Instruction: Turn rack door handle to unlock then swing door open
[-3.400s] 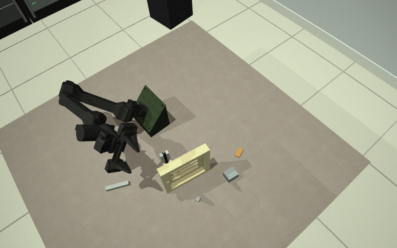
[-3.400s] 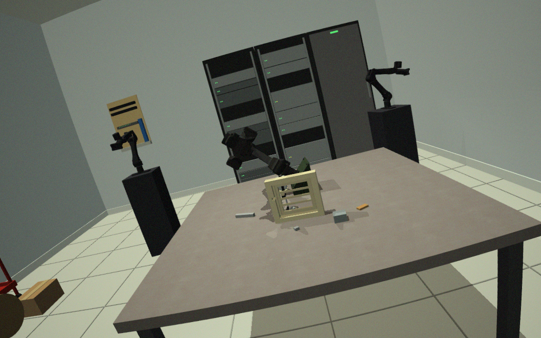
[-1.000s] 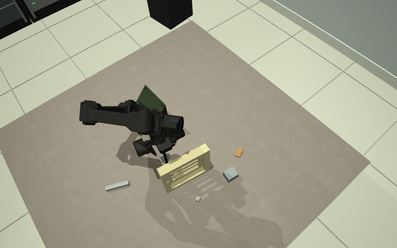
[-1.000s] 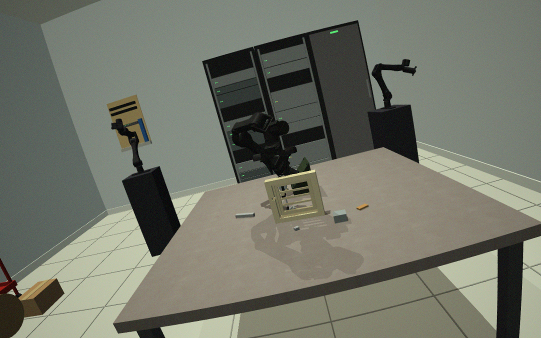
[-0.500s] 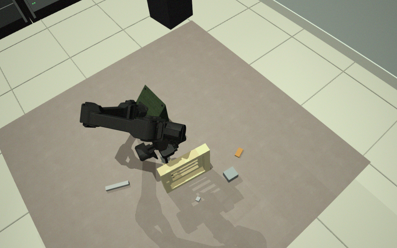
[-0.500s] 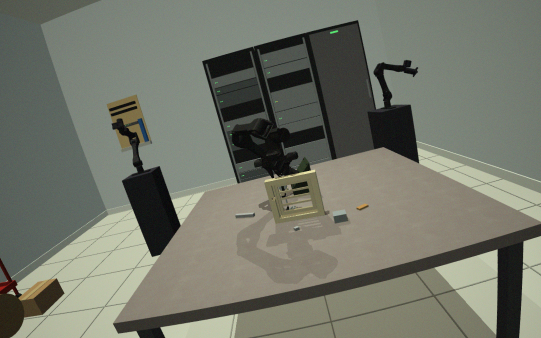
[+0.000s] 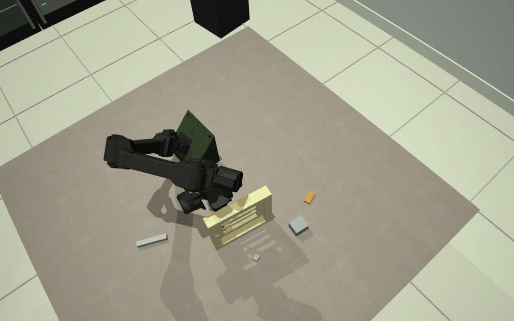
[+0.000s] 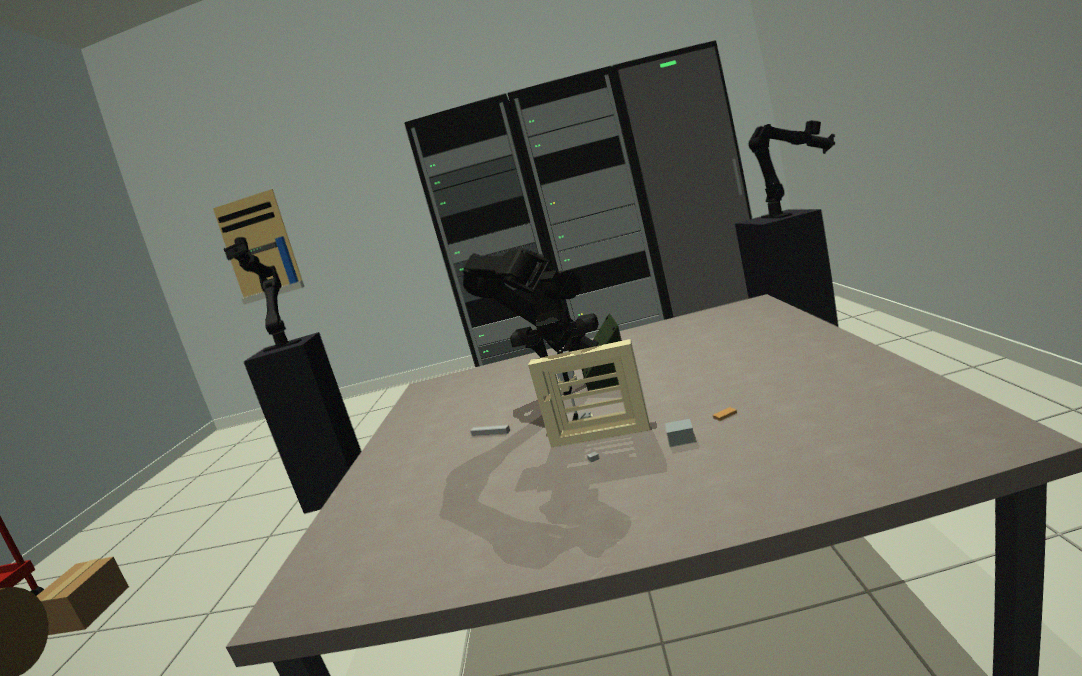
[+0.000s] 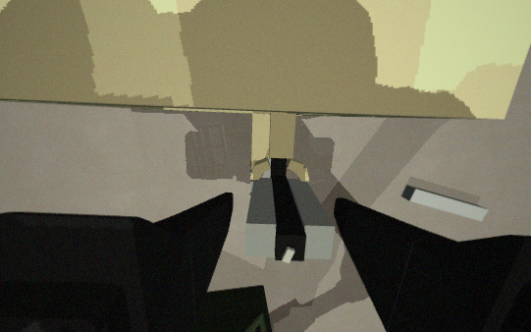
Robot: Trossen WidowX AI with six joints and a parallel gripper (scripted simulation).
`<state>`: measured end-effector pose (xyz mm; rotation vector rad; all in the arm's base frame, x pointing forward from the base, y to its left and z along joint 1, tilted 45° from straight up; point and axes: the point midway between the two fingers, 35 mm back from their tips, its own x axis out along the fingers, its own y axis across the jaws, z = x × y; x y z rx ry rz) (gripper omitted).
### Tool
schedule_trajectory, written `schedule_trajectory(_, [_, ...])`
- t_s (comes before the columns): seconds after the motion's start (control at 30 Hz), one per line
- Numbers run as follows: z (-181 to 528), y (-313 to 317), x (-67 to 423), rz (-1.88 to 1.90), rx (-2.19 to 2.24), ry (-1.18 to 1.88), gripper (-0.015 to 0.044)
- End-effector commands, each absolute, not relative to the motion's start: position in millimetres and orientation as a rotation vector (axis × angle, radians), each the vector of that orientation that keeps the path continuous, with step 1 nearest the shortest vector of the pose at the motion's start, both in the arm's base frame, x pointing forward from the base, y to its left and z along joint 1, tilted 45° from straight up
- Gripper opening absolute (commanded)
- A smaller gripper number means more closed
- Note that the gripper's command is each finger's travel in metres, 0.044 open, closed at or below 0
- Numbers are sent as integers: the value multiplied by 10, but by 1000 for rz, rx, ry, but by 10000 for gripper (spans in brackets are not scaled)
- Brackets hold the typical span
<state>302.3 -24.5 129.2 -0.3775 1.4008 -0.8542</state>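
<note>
The cream rack frame (image 7: 260, 194) (image 8: 638, 382) (image 9: 466, 49) stands upright on the table. Its barred door (image 8: 596, 392) looks closed, flush in the frame. The grey handle with a black stripe (image 9: 289, 211) stands out from the door on a cream stem in the wrist view; the top view mostly hides it behind the gripper and frame top. My gripper (image 9: 284, 202) is open above the handle, one fingertip to each side of it in the wrist view, with a visible gap on both sides. The height left between fingertips and handle is hard to tell.
A green panel (image 7: 198, 137) (image 8: 610, 327) stands behind, beside the arm's base. A pale bar (image 7: 152, 240) (image 8: 490, 430) (image 9: 449, 203) lies past the frame's handle end. A grey block (image 7: 298, 225) (image 8: 680, 434), an orange piece (image 7: 309, 197) (image 8: 725, 413) and a small cube (image 7: 256, 258) (image 8: 592, 456) lie around the frame.
</note>
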Motion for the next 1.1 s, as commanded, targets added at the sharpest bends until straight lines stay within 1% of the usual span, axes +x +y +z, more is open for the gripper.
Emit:
schedule_trajectory(0.0, [1239, -285, 3015, -851, -377, 1420, 286])
schedule_trajectory(0.17, [1201, -326, 3009, -851, -374, 1433, 286])
schedule_trajectory(0.4, [1201, -326, 3009, -851, -374, 1433, 103])
schedule_trajectory(0.83, [1201, -326, 3009, -851, -374, 1433, 16])
schedule_trajectory(0.97, [1201, -326, 3009, -856, -368, 1429, 14])
schedule_trajectory(1.07, [1201, -326, 3009, -933, -281, 1374, 14])
